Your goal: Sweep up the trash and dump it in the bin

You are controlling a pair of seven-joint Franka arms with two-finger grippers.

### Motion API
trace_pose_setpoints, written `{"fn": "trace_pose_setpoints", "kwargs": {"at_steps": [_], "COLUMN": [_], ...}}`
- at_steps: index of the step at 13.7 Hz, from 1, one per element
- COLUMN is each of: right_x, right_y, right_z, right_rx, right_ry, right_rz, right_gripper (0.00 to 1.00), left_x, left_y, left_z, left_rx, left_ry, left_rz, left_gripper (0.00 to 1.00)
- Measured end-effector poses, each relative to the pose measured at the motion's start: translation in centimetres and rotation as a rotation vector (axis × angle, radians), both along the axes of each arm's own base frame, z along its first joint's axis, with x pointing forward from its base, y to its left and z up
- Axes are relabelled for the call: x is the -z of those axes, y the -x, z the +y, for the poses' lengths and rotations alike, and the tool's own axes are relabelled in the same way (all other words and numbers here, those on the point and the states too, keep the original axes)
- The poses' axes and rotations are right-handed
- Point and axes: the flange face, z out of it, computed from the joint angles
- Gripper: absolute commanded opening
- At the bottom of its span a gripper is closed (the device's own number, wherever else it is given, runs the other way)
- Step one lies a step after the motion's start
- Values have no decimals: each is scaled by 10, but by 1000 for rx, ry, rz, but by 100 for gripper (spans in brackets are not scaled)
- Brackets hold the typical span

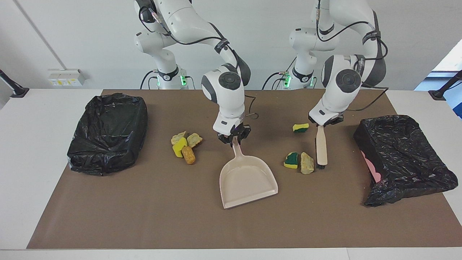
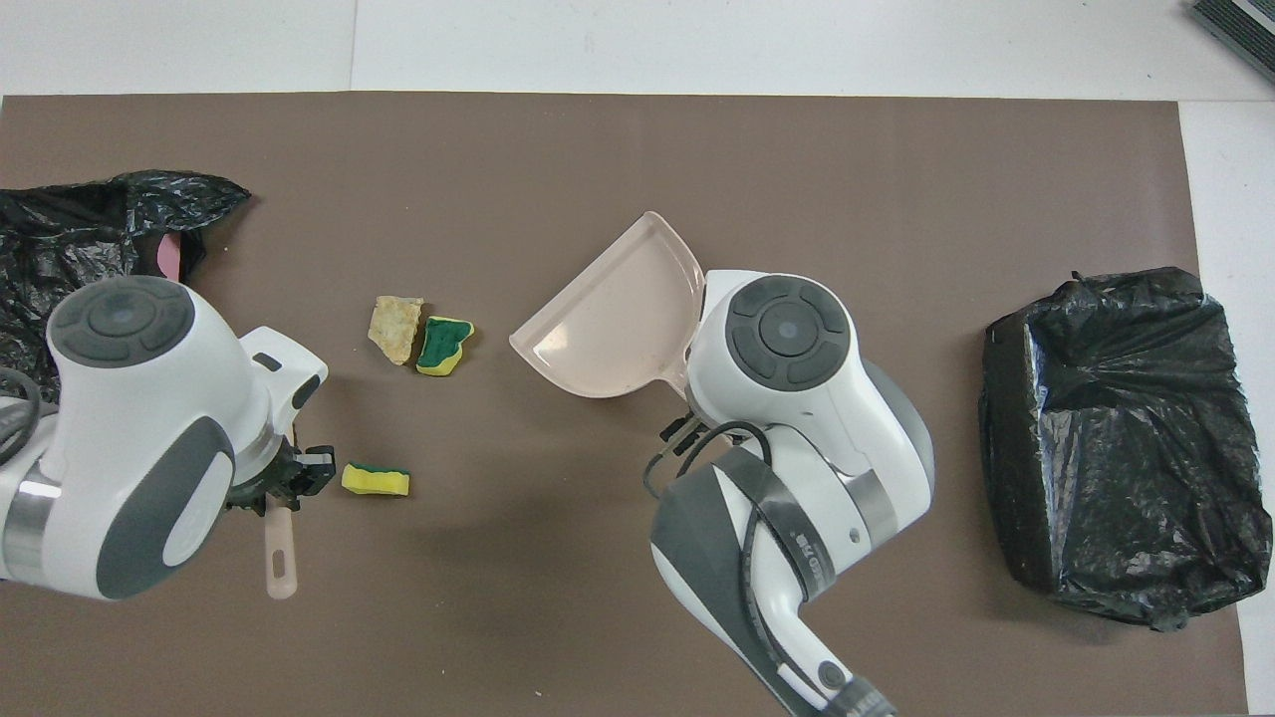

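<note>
At the right arm's end of the table [image 1: 21, 162], well away from either set of fingers, lies a black-bagged bin [image 1: 108, 133]. A cluster of four chunks [image 1: 186, 144] sits between it and the right fingers [image 1: 228, 138]. The right fingers are closed on the handle tip of the dustpan [image 1: 249, 180], whose tray spreads out below them with its open lip turned partly toward the left arm's end. Between the two sets of fingers, a green-and-yellow chunk [image 1: 291, 160] and a beige chunk [image 1: 306, 163] lie touching each other, just beside the head of the brush [image 1: 321, 146]. A third yellow-and-green chunk [image 1: 300, 127] lies apart from them, close beside the left fingers [image 1: 334, 121]. The left fingers are shut tight on the top of the brush handle, and the bristles hang below them clear of the table surface. A second black-bagged bin [image 1: 404, 159] lies past them at the left arm's end. The step appears to be sweeping the paired chunks into the pan. To do it well, the right arm should press the pan's lip flat on the table, facing the pair squarely. The left arm should draw the bristles low and level toward the pan, in one steady stroke. Light foam may hop over the lip or roll past the pan's side, so a slow stroke seems safer.
</note>
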Motion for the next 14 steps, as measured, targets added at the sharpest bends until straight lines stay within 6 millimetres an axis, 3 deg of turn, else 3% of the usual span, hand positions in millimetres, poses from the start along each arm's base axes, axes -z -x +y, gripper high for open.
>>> {"fn": "trace_pose_setpoints", "kwargs": {"at_steps": [2,5,9,14], "right_x": [1,20,58,64], "right_y": [12,22,31,33], "right_z": [-15,-9,20,30], "right_rx": [-223,-346,-402,-396], "right_ry": [-2,5,22,22], "right_rz": [17,54,86,76], "right_gripper": [0,0,0,0], "left_x": [16,38,56,76], "left_y": [31,66,76,61], "left_z": [-14,-30,-54,-74], "left_rx": [-121,-286,-431,-587], "left_ry": [-55,-55,-29,18], "left_rz": [7,43,13,-51], "left_gripper": [0,0,0,0]}}
